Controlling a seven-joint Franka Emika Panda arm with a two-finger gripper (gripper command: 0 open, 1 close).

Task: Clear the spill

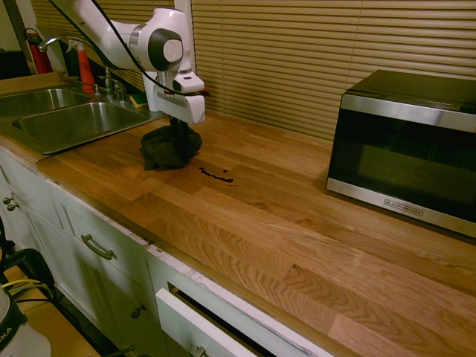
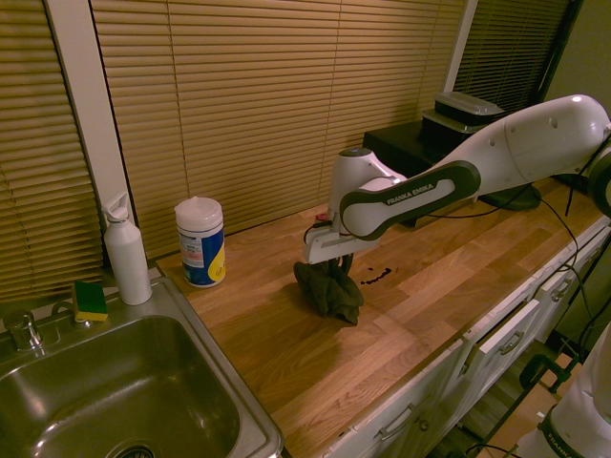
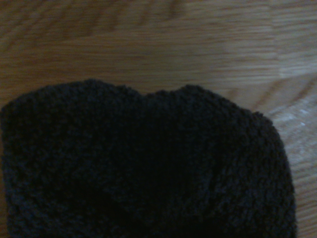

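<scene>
The spill (image 1: 216, 175) is a thin, wavy dark streak on the wooden counter (image 1: 282, 223), also seen as the spill (image 2: 376, 277) in the second exterior view. A dark bunched cloth rag (image 1: 169, 149) sits on the counter just sink-side of the streak. My gripper (image 1: 179, 131) reaches straight down into the top of the rag and is shut on it. The rag (image 2: 329, 291) hangs bunched under the gripper (image 2: 337, 264), its bottom resting on the wood. The wrist view is filled by the knitted rag (image 3: 143, 163) over bare wood.
A steel double sink (image 1: 67, 119) lies beyond the rag, with a sponge (image 2: 91, 300), a white spray bottle (image 2: 125, 253) and a wipes canister (image 2: 200, 241) behind it. A microwave (image 1: 405, 149) stands at the counter's other end. Blinds cover the back wall.
</scene>
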